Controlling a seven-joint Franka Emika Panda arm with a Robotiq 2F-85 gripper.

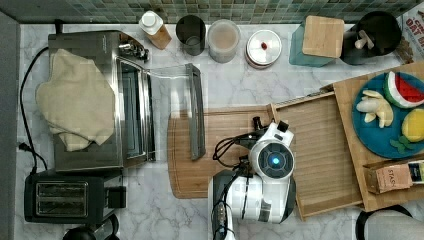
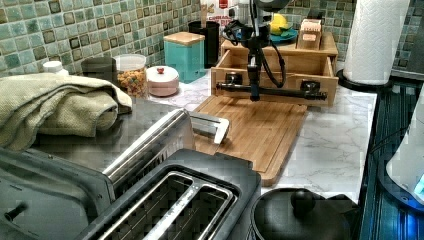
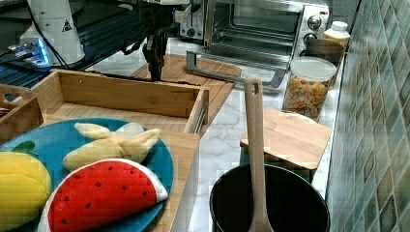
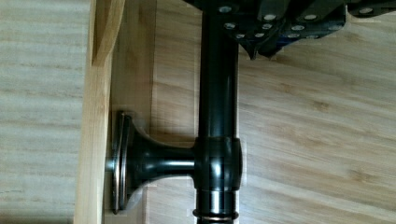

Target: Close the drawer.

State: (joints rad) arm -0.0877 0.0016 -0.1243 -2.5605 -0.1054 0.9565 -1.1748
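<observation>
The light bamboo drawer [image 1: 320,150] stands pulled far out of its wooden box, toward the top view's left. Its front panel [image 2: 272,80] carries a black bar handle [image 2: 290,93] on two posts. My gripper [image 2: 254,95] hangs straight down at the middle of that bar, its tips reaching just below it. In the wrist view the handle [image 4: 218,116] runs along the drawer front [image 4: 95,140], and my gripper [image 4: 264,49] looks shut on the bar's outer side, away from the panel. The right view has my gripper [image 3: 155,75] just beyond the drawer's front wall [image 3: 125,96].
A darker cutting board [image 1: 220,150] lies in front of the drawer. The toaster oven's glass door [image 1: 175,110] hangs open over its far end. A blue plate of toy food [image 1: 375,130] sits on the drawer box. Jars line the back wall; a paper towel roll [image 2: 375,40] stands beside the box.
</observation>
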